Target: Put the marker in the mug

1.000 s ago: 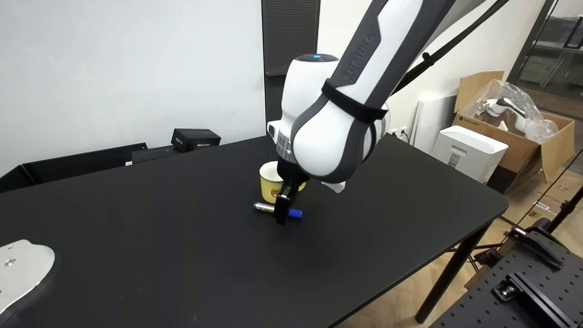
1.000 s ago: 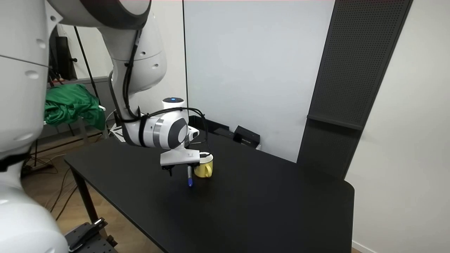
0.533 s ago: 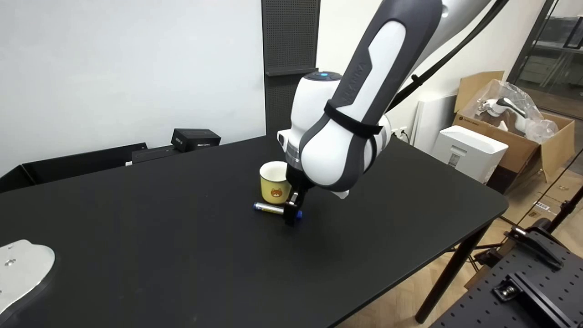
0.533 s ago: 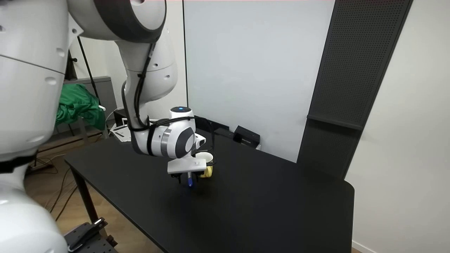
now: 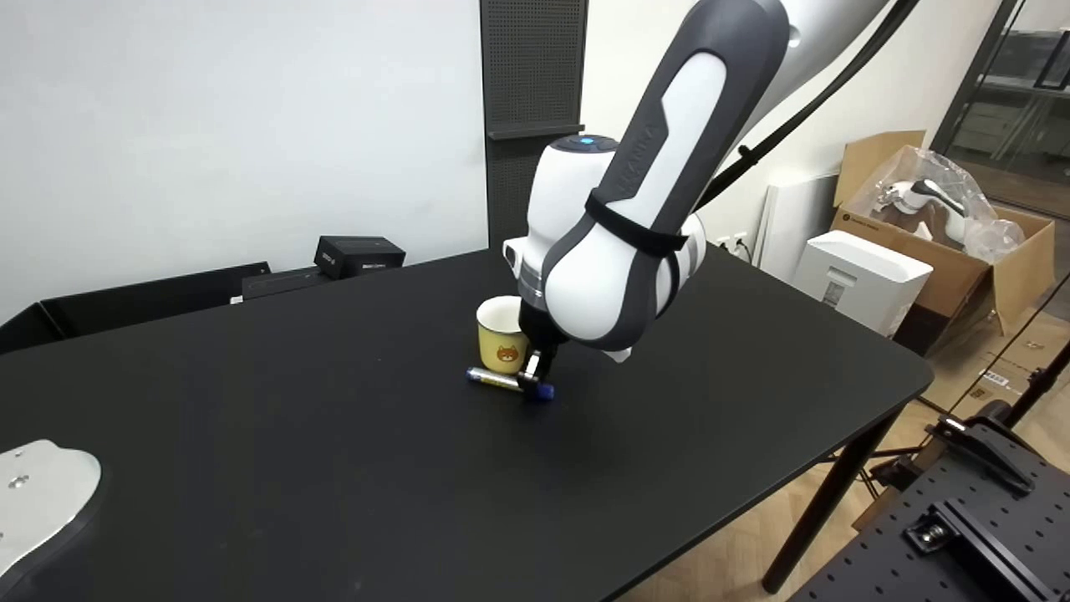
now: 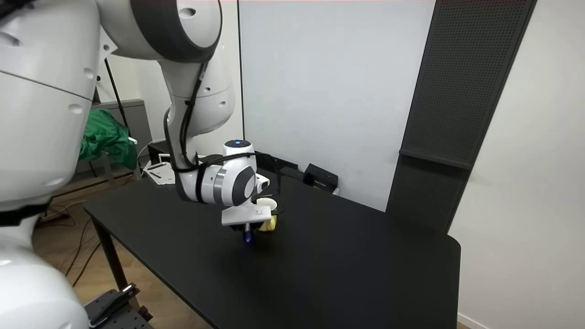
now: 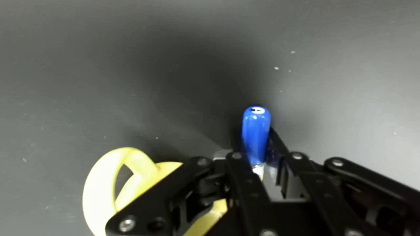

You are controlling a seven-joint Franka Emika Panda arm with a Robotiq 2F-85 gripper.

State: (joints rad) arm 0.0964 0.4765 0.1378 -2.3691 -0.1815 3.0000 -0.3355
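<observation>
My gripper (image 7: 256, 144) is shut on the marker (image 7: 256, 126) near its blue cap, whose rounded end sticks out past the fingers in the wrist view. In an exterior view the white barrel of the marker (image 5: 495, 380) extends out on the far side of the gripper (image 5: 532, 385), low at the tabletop; whether it still touches the table I cannot tell. Upright right beside it is the yellow mug (image 5: 501, 349), white inside, with a small animal face on its side. Its handle (image 7: 98, 193) shows at the lower left of the wrist view, and the gripper covers part of the mug.
Black boxes (image 5: 359, 257) line the back edge of the black table (image 5: 334, 468). A pale metal plate (image 5: 42, 497) lies at the table's left in that exterior view. A dark cable (image 6: 279, 183) loops from the arm beside the mug.
The gripper has come down and shifted toward the marker's cap end, then its jaws have come together on the marker. The marker's barrel end has risen or shifted very slightly. The mug stays put.
</observation>
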